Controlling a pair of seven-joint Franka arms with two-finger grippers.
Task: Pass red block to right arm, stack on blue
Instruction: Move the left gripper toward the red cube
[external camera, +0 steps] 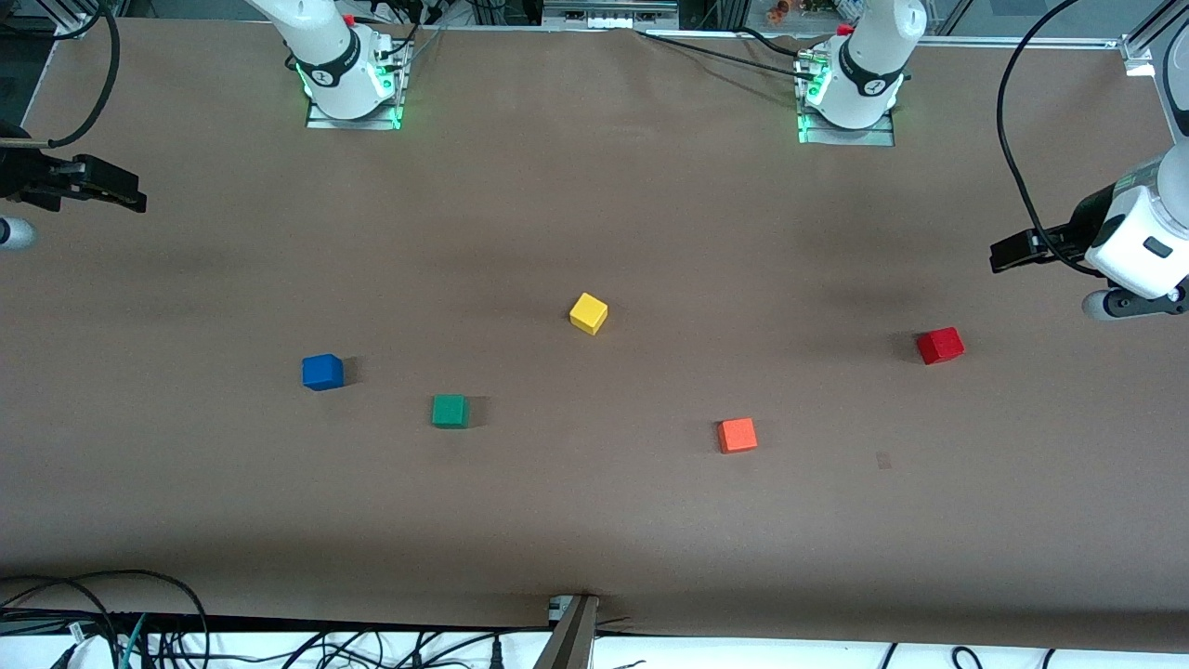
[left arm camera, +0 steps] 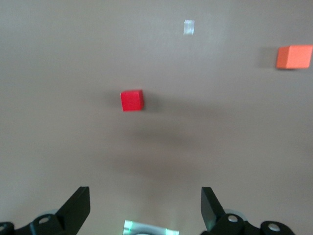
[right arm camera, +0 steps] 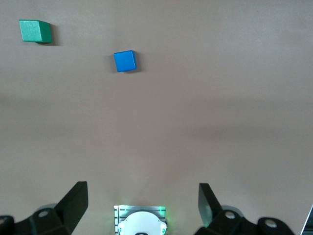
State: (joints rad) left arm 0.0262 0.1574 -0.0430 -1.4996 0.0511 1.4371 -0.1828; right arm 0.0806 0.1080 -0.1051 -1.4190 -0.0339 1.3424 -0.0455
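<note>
Left gripper (left arm camera: pixel 145 208) and right gripper (right arm camera: pixel 143 205) aloft, fingers spread wide

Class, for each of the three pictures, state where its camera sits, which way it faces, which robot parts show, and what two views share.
Front view: high across the table, facing both arm bases; all five blocks show, left gripper and right gripper at the table's ends.
Left wrist view: looks down past open jaws at the red block and orange block.
Right wrist view: looks down past open jaws at the blue block and green block.
Shared: the red block shows in both front and left wrist views.
</note>
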